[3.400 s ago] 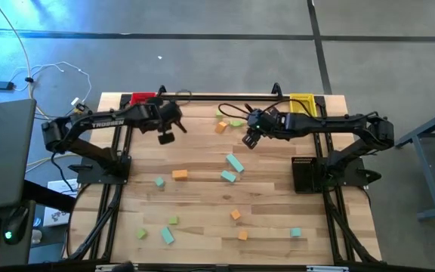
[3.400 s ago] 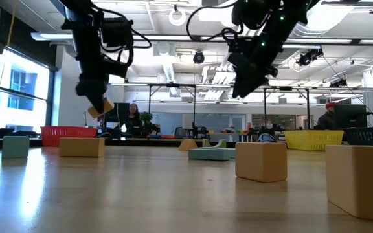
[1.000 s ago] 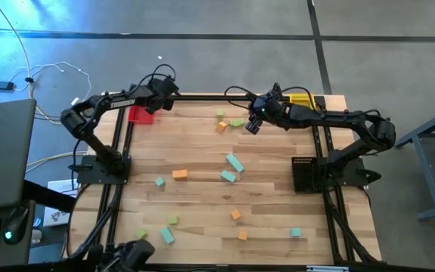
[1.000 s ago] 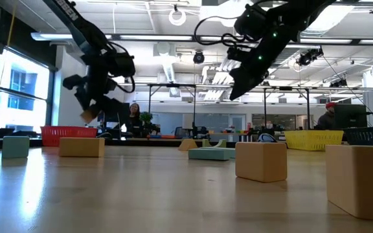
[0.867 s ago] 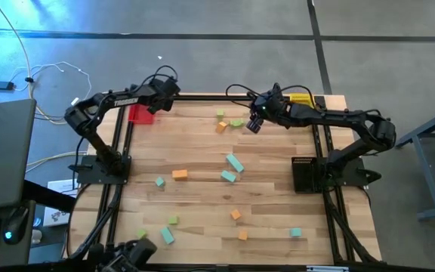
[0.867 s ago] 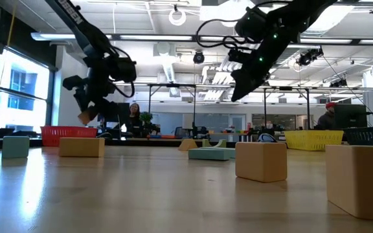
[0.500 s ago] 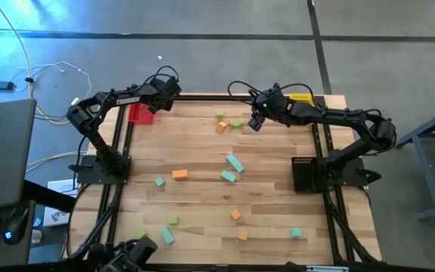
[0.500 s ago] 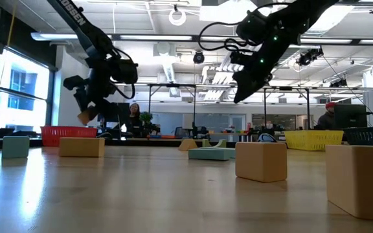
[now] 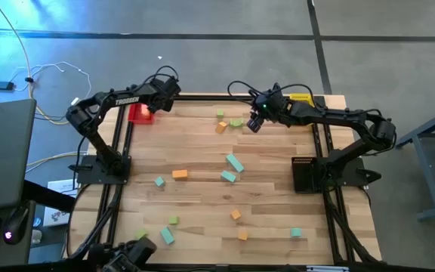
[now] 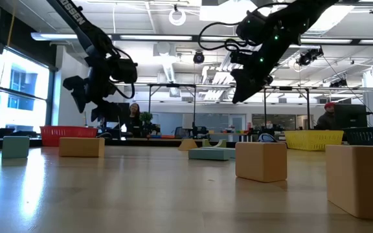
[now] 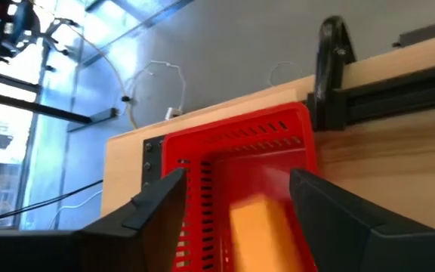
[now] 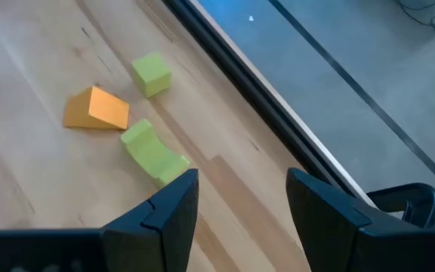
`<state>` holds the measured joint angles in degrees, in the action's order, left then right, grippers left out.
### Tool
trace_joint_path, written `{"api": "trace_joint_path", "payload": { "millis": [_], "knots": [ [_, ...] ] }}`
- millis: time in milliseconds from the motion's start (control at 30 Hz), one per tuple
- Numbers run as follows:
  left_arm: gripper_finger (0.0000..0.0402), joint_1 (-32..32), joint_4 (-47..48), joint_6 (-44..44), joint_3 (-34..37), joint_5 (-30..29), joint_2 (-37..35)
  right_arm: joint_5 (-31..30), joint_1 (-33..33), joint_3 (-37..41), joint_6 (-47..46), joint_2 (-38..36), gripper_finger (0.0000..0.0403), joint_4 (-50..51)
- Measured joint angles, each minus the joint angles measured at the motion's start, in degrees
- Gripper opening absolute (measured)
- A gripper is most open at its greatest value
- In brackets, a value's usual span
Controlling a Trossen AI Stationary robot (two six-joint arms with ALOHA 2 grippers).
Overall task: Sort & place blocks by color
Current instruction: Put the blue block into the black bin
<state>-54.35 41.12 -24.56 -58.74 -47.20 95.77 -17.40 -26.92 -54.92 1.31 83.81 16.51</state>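
Between the left gripper's point(image 11: 236, 208) spread fingers, an orange block point(image 11: 261, 230).

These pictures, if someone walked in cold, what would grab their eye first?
Probably the left gripper hanging open over the red slatted plastic tray at the table's far left corner, with a blurred orange block below its fingers. Next, the right gripper, open above a small cluster near the far edge: an orange wedge block, a light green cube and a light green curved block.

Orange, light green and teal blocks point(image 9: 235, 163) are scattered flat across the worktop; one orange block point(image 11: 259, 227) is seen in the red tray point(image 11: 202, 151) at its far left corner.
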Motion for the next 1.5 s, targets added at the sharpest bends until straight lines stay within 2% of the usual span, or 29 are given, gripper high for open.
{"api": "trace_joint_path", "payload": {
  "millis": [300, 667, 933, 1233, 1367, 1500],
  "knots": [
    [0.0223, 0.0, -0.9, 3.4, 0.0, 8.4, -6.2, -1.3, 0.3, 0.0, -1.4, 0.0, 0.0188, 0.8],
    [0.0223, 0.9, -5.1, 7.2, 0.0, 25.2, -19.4, -3.5, 0.3, 0.0, -1.7, 0.0, 0.0188, 1.7],
    [0.0223, 5.6, -8.5, 7.9, 0.0, 36.0, -24.9, -3.5, 0.3, 0.0, -10.4, 0.0, 0.0188, 7.1],
    [0.0223, 13.3, -8.4, 11.2, 0.0, 36.9, -25.4, -3.5, 0.2, 0.0, -13.8, 0.0, 0.0188, 10.3],
    [0.0223, 16.1, -8.4, 15.2, 0.0, 34.1, -25.4, -3.6, 0.2, 0.0, -15.9, 0.0, 0.0188, 10.1],
    [0.0223, 17.9, -7.9, 18.3, 0.0, 28.7, -25.3, -4.0, 0.2, 0.0, -16.5, 0.0, 0.0188, 8.4]
  ]
}}
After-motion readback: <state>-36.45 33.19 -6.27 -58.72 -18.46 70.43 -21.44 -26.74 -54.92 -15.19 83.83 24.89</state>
